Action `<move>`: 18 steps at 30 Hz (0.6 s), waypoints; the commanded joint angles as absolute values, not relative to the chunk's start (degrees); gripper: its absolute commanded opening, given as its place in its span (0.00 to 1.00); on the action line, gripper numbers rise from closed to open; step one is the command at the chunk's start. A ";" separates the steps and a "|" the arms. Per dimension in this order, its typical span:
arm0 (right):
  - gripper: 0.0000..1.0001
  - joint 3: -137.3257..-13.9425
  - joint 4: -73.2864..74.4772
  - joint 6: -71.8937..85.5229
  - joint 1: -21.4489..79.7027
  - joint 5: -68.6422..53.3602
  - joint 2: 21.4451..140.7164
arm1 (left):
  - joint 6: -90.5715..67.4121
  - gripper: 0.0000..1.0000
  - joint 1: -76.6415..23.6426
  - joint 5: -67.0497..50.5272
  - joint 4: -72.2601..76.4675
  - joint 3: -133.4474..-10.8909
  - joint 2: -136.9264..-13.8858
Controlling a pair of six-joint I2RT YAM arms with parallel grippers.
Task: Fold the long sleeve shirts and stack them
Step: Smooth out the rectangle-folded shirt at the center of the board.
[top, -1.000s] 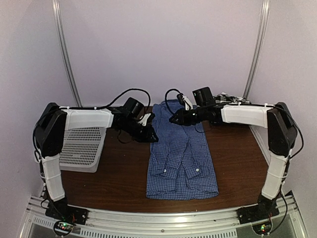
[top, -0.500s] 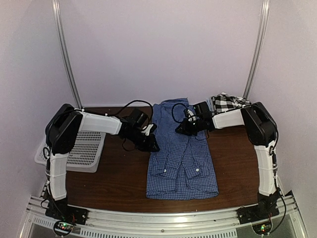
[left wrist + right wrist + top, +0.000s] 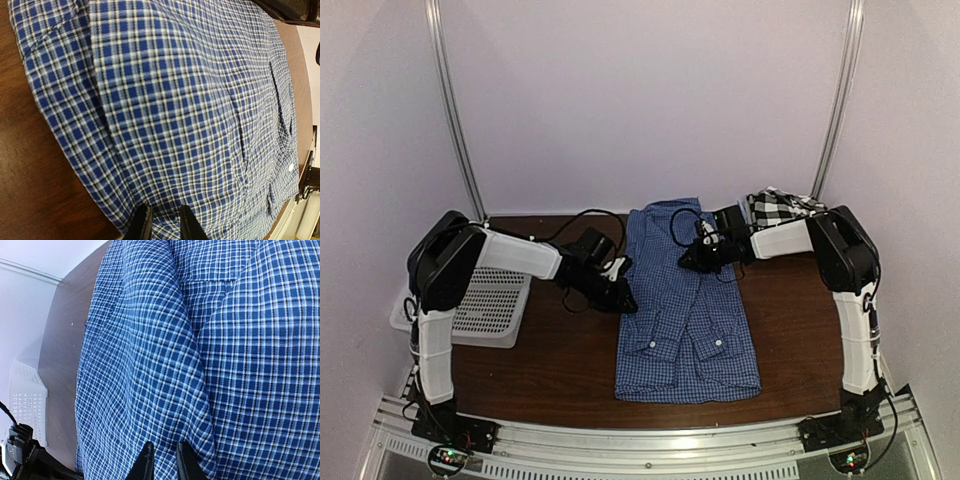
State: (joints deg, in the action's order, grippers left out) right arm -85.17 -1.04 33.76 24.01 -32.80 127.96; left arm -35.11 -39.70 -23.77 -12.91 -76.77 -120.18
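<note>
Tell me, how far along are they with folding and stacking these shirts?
Done: the blue shirt lies flat with its sleeves folded in. In hand: the right gripper seems to pinch its cloth. Left: a crosswise fold, then stacking; the black-and-white checked shirt is already folded on the pile at the far right corner.

Soft, even overhead light, faint shadows; the blue checked shirt [image 3: 190,110] is sharp just ahead of the left end effector [image 3: 162,225], its checks bowing and blurring farther out.
</note>
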 commanded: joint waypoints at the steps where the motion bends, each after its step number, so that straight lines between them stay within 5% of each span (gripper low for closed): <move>1: 0.18 -87.11 1.64 31.79 23.79 -31.06 128.50 | -35.14 0.21 -39.46 -21.16 -15.92 -72.88 -118.84; 18: 0.20 -86.57 6.32 28.70 26.81 -26.39 122.17 | -35.15 0.21 -38.71 -19.18 -16.12 -66.53 -115.28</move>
